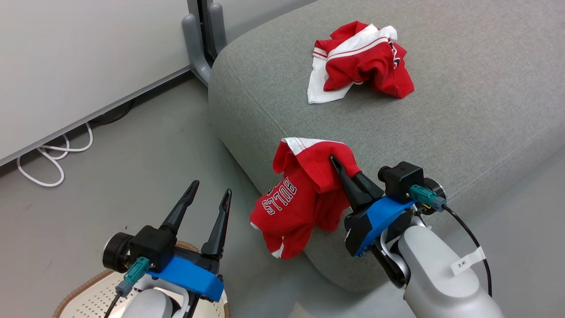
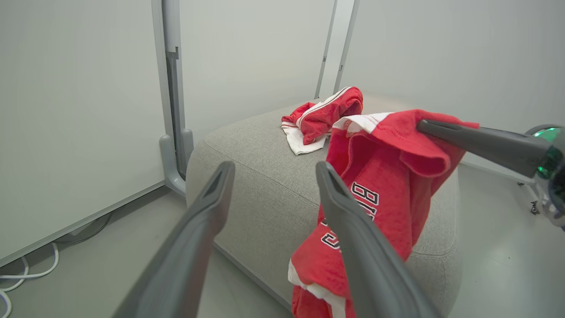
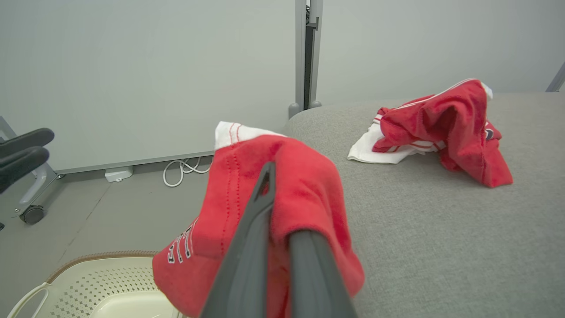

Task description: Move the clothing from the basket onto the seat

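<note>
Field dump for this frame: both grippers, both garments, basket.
right gripper: shut on BULLS garment
left gripper: open, holding nothing
BULLS garment: hanging from the right gripper at the sofa front edge
second garment: crumpled on the sofa top
basket: visible part holds no clothing

Lab-like room: white partition panels, loose cables.
</note>
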Tool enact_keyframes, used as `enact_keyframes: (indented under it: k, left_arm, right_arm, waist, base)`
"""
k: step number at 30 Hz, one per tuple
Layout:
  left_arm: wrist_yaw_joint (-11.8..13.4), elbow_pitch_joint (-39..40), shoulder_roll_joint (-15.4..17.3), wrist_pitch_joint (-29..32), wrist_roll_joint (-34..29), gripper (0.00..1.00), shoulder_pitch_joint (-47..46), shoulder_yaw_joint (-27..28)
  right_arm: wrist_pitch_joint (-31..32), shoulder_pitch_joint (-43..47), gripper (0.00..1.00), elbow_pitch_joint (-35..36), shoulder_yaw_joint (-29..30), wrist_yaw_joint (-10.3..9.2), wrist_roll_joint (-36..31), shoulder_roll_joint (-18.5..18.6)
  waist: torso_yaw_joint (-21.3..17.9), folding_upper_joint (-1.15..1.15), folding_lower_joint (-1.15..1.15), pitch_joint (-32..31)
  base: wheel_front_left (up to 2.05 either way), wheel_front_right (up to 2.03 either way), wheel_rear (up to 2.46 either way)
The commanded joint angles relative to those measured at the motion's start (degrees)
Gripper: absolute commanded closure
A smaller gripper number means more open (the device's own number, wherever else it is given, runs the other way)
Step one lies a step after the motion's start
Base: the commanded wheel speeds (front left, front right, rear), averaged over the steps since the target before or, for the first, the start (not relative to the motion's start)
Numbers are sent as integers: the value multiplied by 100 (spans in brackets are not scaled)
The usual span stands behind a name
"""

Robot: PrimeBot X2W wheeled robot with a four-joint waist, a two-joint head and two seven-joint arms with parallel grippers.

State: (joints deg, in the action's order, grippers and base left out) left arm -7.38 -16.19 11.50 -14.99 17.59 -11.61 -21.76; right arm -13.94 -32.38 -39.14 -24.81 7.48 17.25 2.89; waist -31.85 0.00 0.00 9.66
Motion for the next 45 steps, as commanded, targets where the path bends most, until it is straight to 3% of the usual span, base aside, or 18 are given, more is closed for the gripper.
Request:
enact_keyframes:
  k: [1, 12, 23, 32, 37, 45]
  left_arm:
    - [-11, 1, 41, -29, 17, 0, -37, 13]
    - [-11, 264, 258, -29, -103, 0, -29, 176]
    - [-12, 992, 757, 31, -51, 0, -169, 144]
    - [-12, 1763, 1312, 416, -32, 0, -873, -219]
    - [-11, 2252, 1512, 623, -126, 0, -1219, -233]
    - [46, 2618, 1593, 752, -210, 0, -1429, -252]
  right_arm:
    - [-4, 1, 100, 36, 12, 2, 14, -2]
    - [228, -1140, 100, 370, 388, 2, 249, 144]
    - [684, -2800, 100, 591, 1037, 2, 635, 1122]
    - [691, -3644, 100, 149, 2289, 2, 229, 2064]
    - [414, -3594, 100, -297, 3146, 2, 8, 2057]
    - [147, -3456, 100, -1044, 3711, 2, -423, 1833]
  waist:
    - [2, 0, 0, 4]
    - [-45, 0, 0, 517]
    - [-30, 0, 0, 1484]
    - [524, 0, 0, 2455]
    - [870, 0, 0, 3063]
    - [1107, 0, 0, 3526]
  base:
    - [0, 0, 0]
    - [0, 0, 0]
    - [0, 0, 0]
    - [0, 0, 0]
    - [0, 0, 0]
    - [0, 0, 0]
